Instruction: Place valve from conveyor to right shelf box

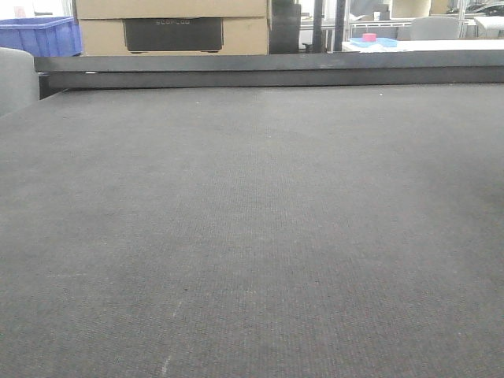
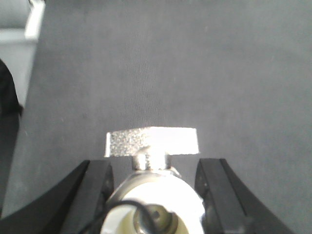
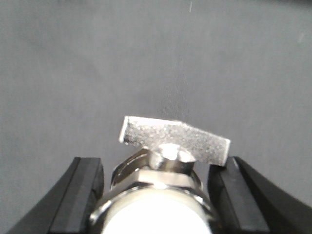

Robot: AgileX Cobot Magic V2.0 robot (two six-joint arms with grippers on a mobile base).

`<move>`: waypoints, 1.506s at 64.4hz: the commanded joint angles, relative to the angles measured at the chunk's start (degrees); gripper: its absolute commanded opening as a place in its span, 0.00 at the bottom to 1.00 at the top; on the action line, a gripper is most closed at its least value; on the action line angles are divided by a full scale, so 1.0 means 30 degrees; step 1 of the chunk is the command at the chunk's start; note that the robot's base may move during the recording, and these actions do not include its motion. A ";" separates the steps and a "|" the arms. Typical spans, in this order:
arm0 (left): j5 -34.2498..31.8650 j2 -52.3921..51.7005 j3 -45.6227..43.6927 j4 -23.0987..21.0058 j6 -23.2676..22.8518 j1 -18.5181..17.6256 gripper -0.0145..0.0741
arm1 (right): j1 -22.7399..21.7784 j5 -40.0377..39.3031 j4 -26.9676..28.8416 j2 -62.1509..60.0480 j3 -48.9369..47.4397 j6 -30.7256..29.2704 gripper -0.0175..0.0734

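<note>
Black fingers [image 2: 95, 187] of the left gripper [image 2: 156, 165] sit narrowly parted, pressed to both sides of a silvery valve [image 2: 152, 142] whose flat handle juts past the tips. Likewise, the right gripper [image 3: 158, 163] clamps a second valve [image 3: 175, 137] between its fingers [image 3: 85, 187], handle tilted. Beyond both spreads the grey conveyor [image 2: 204, 68], edged far off by a black rail [image 1: 268, 72].

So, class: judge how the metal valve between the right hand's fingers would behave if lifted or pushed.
The valve looks like solid shiny metal, so probably stiff and heavy for its size. Its smooth rounded body may slip against the right hand's black fingers. Set loose on the belt, the flat handle would likely stop it rolling far.
</note>
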 commanded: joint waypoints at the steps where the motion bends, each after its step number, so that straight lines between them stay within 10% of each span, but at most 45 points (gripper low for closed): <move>1: -0.1466 -0.0455 -0.0053 -0.0254 -0.0165 -0.0115 0.04 | -0.0011 -0.2066 -0.0060 -0.0493 -0.0133 -0.0019 0.02; 97: -0.3424 -0.0484 -0.0053 -0.0254 -0.0165 -0.0115 0.04 | -0.0011 -0.1996 -0.0060 -0.0456 -0.0207 -0.0019 0.02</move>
